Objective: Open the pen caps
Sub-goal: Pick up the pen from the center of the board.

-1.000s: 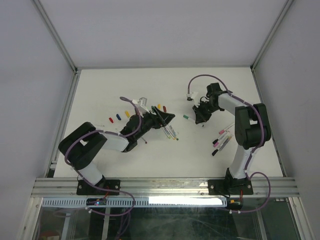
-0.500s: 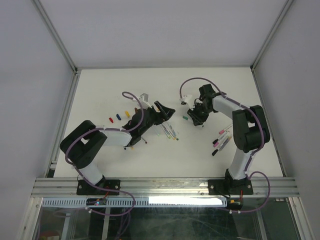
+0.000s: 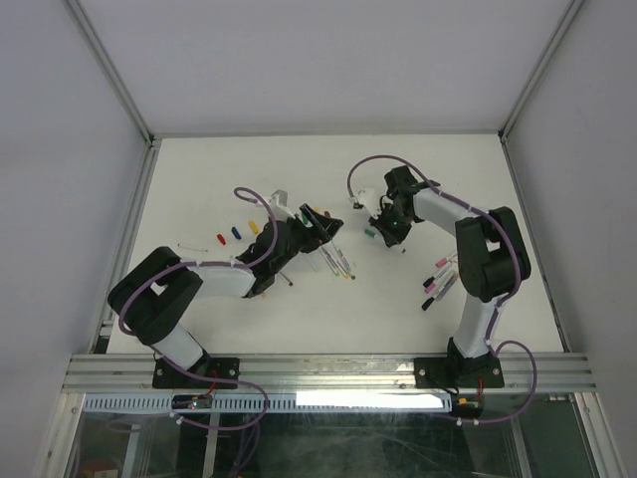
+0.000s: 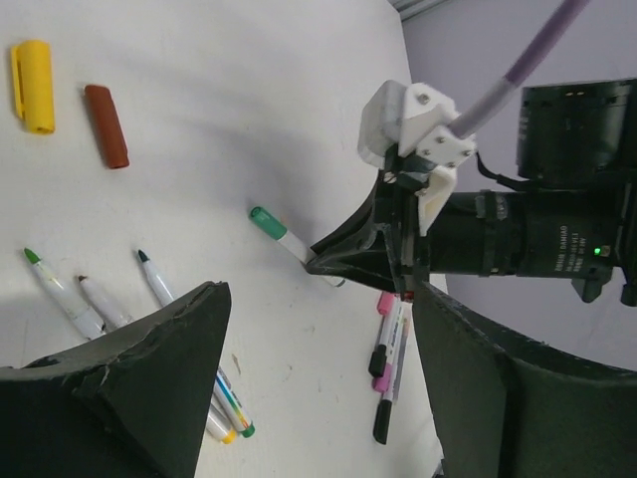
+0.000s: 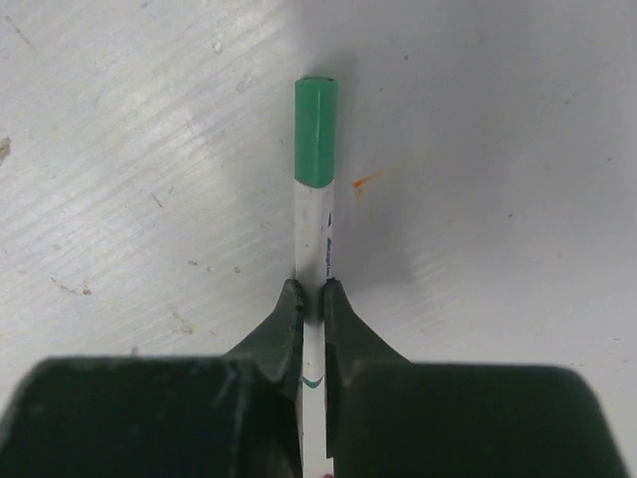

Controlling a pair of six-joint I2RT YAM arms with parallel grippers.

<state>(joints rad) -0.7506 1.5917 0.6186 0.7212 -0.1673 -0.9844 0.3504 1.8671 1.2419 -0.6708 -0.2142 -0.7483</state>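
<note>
My right gripper is shut on the white barrel of a pen whose green cap is still on, its cap end down by the table. From above, that gripper sits right of centre with the green cap pointing left. My left gripper is open and empty, its fingers wide apart, a short way left of the green cap. Loose caps lie on the table: yellow and maroon, and in the top view red, blue and yellow.
Several uncapped pens lie under and just right of my left gripper. A small cluster of pens with pink and black caps lies by the right arm. A white table is framed by metal rails.
My right gripper moved left to the green-capped pen, opened briefly and closed on its barrel. The left gripper barely moved, staying open.
</note>
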